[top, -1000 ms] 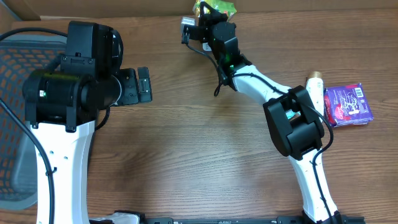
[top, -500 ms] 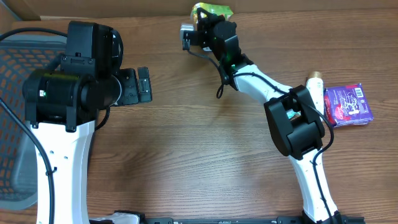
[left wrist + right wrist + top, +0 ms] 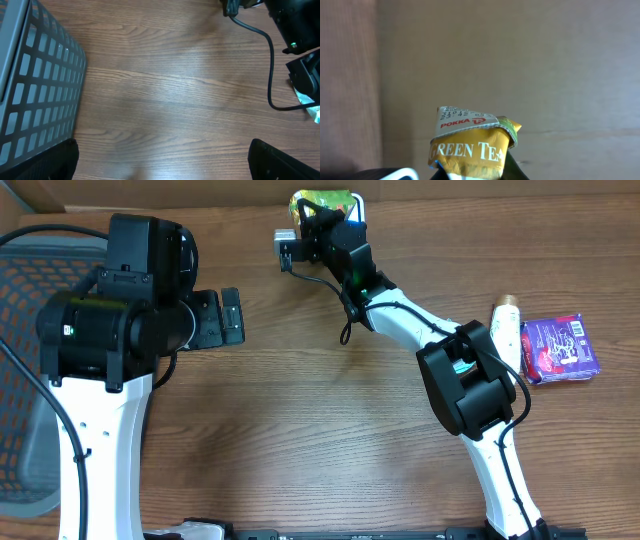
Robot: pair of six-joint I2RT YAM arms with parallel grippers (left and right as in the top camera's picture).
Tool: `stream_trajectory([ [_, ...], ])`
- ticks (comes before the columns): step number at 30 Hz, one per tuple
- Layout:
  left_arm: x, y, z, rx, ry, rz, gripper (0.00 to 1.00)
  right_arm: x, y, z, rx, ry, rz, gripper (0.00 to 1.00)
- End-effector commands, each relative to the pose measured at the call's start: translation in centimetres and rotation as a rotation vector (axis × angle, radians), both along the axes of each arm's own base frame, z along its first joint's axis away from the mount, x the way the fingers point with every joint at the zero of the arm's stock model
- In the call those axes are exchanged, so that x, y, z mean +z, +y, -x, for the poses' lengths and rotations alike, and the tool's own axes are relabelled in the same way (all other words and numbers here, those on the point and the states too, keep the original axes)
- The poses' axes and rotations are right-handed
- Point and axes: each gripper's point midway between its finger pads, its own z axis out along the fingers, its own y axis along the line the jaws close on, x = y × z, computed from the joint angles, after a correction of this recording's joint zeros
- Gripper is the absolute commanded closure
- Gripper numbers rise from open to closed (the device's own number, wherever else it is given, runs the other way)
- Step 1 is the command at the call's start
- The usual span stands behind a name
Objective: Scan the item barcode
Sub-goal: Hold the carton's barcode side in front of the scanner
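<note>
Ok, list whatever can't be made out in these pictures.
Barcode on the green tea carton: in no view; the right wrist view's bottom edge cuts the carton, and overhead the right claw partly covers it.
Print on the purple packet: overhead, too small to read.
The white object beside it: overhead, too small to identify.

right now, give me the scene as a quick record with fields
right gripper: shut on tea carton, at far side of table
left gripper: open, empty, over bare wood
basket: grey mesh, just left of left gripper
purple pack: lying at right edge, nothing touching it
barcode: not visible in any view
</note>
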Motion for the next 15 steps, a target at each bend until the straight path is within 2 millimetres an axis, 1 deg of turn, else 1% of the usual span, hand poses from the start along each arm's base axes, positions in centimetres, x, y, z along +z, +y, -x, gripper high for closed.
stream_trajectory([
  [1,0.1,0.02,-0.02,0.013,-0.004,0.006,0.0,5.46,-0.71,-0.23,-0.018,-0.148,-0.005,0.96],
  [3,0.1,0.02,-0.02,0.013,-0.004,0.005,0.0,5.86,-0.84,-0.26,-0.02,-0.167,-0.002,0.96],
  [6,0.1,0.02,-0.02,0.013,-0.004,0.005,0.01,5.84,-1.02,-0.36,-0.023,-0.168,0.0,0.96],
  [11,0.1,0.02,-0.02,0.013,-0.004,0.005,0.01,5.06,-1.13,-0.5,-0.024,-0.135,0.006,0.96],
  [15,0.1,0.02,-0.02,0.013,-0.004,0.005,0.01,4.91,-1.12,-0.51,-0.024,-0.13,0.009,0.96],
])
